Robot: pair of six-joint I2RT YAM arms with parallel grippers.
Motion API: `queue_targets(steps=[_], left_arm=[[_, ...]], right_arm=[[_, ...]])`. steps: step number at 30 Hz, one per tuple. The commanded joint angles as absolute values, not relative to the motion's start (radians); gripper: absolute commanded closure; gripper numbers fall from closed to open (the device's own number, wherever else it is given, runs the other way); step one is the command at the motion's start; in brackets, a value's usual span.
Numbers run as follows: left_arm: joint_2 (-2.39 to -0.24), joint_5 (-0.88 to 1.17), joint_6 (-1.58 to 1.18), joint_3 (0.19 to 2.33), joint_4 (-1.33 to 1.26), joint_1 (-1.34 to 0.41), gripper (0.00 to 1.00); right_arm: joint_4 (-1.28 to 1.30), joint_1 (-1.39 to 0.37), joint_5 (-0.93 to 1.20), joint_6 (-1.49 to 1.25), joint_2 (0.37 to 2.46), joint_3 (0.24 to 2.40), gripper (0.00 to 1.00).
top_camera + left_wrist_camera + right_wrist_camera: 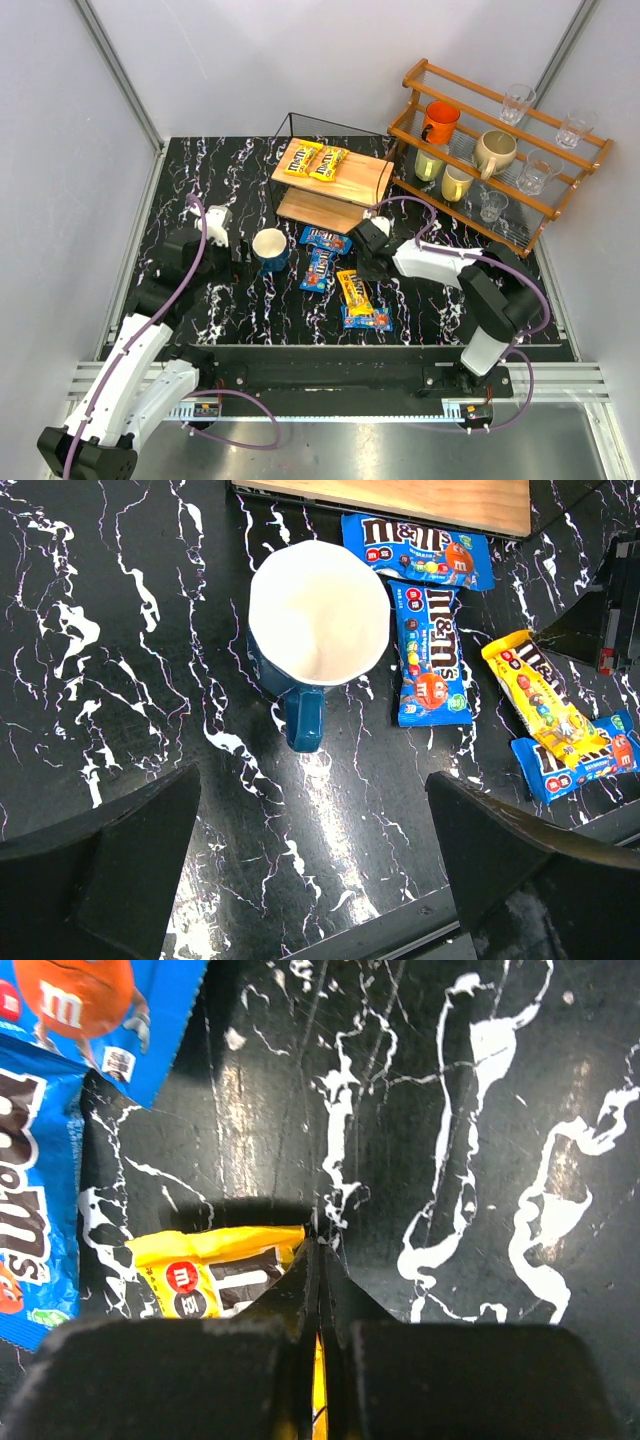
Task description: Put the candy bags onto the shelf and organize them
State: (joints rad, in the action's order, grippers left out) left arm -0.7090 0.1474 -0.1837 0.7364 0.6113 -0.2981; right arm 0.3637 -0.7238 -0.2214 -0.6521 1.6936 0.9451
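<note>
Right gripper (320, 1248) jaws shut on edge of yellow candy bag (205, 1280) — flat packet, presumably easiest lifted by its rim; left gripper (312, 792) jaws wide.

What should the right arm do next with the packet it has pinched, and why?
Probably lift a little, straight up. The right gripper is shut on an edge of the yellow packet, which lies partly over a blue packet. Raising it first should avoid dragging the blue one on the way to the shelf, where two yellow packets already lie.
</note>
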Motion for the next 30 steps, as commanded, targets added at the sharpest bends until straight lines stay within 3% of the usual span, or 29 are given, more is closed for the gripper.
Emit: queue_targets(steps=[1,30], left_arm=[[-0.699,0.127,-0.192,0.749,0.583,-0.302,0.01],[-0.709,0.13,-0.19,0.747,0.581,-0.307,0.01]], right_arm=[[0.33,-0.719,-0.189,-0.589,1.758,0.951,1.0],[0.184,-0.719,0.087,-0.443,1.766,0.884,1.0]])
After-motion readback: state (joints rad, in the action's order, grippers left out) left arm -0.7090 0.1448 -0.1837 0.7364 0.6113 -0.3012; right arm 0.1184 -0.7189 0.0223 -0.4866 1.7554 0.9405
